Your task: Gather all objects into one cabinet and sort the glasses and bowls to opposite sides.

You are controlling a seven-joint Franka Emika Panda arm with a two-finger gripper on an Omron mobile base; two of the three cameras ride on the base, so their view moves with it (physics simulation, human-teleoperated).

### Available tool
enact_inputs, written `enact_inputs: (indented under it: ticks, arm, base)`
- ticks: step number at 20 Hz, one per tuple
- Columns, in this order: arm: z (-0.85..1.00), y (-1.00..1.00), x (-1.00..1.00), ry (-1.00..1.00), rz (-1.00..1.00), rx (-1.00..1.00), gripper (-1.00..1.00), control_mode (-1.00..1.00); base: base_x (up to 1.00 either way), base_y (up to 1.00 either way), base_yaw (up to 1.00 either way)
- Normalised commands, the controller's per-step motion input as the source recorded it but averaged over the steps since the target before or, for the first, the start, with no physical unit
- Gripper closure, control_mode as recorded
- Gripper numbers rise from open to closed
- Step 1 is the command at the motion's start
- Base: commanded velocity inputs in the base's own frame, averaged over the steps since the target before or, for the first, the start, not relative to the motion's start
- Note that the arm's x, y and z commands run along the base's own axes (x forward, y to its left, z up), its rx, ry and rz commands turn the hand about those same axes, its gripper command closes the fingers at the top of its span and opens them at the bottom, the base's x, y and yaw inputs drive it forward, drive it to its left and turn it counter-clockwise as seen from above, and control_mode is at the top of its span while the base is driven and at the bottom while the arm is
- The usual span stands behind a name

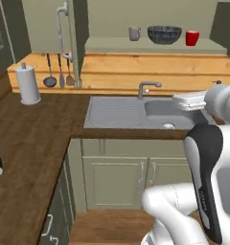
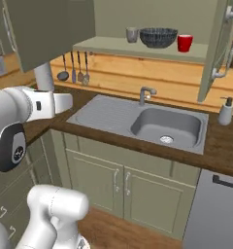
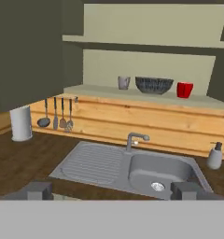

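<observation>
Up on the cabinet's pale shelf point(image 3: 132, 95), a ribbed dark bowl point(image 3: 154, 85) sits between a dull grey mug point(image 3: 123, 82) and a glossy red mug point(image 3: 184, 89). Fingers point(image 3: 38, 190) spread apart, empty, level above the bench point(image 3: 20, 158).

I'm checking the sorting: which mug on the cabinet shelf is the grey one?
The grey mug stands at the shelf's left end, left of the bowl; the red mug stands on the bowl's right.
</observation>
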Motion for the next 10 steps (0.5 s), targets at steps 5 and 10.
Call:
enact_inputs:
  ticks: [5, 10]
  arm:
    - [0.00, 0.00, 0.00, 0.00, 0.00, 0.00, -1.00, 1.00]
    - [0.00, 0.00, 0.00, 0.00, 0.00, 0.00, -1.00, 1.00]
  base:
    - [-1.00, 0.00, 0.67]
    - [-1.00, 0.00, 0.67]
